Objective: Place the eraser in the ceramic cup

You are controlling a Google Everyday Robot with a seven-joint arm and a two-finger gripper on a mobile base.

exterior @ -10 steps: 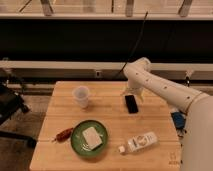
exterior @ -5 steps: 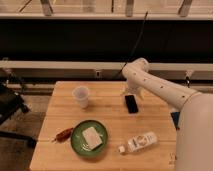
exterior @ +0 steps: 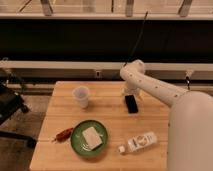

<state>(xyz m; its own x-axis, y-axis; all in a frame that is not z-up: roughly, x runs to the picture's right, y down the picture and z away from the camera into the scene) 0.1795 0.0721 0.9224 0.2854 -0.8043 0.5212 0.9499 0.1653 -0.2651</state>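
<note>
The gripper (exterior: 130,93), open or closed I cannot tell, hangs at the far end of the flat dark eraser (exterior: 131,104) lying well right of the ceramic cup (exterior: 81,96); it looks light, firm and grippy, best pinched across its narrow width

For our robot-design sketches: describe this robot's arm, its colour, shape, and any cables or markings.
The arm is smooth white: rounded tubular segments with a bulbous joint at the bend. A dark cable and small dark markings show. Its gripper sits low over the far side of the table.
</note>
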